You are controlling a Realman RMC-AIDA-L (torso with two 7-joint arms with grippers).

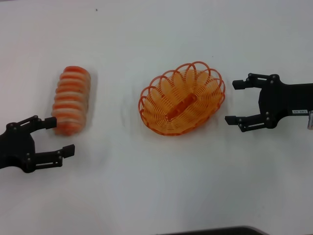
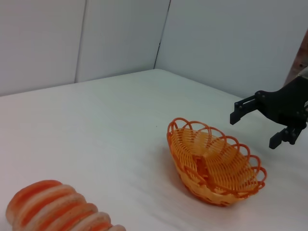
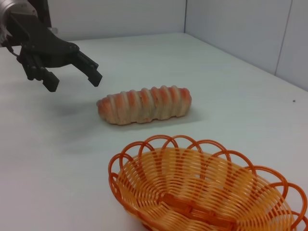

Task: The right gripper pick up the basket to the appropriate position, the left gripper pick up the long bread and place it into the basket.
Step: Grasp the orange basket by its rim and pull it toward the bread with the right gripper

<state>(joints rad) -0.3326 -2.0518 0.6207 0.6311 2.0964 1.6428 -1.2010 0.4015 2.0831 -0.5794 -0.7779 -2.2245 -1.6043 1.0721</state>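
Fingers spread wide on both: the left gripper [image 1: 58,136] near the long bread's [image 1: 71,100] end, holding nothing. The right gripper [image 1: 234,102] gapes just right of the basket [image 1: 182,98].

Bright, even light falls from overhead, so the white worktop [image 1: 161,191] reads nearly washed out. Shadows are faint and soft beneath the basket [image 1: 182,98] and beside the long bread [image 1: 71,100]. All views look slightly soft.
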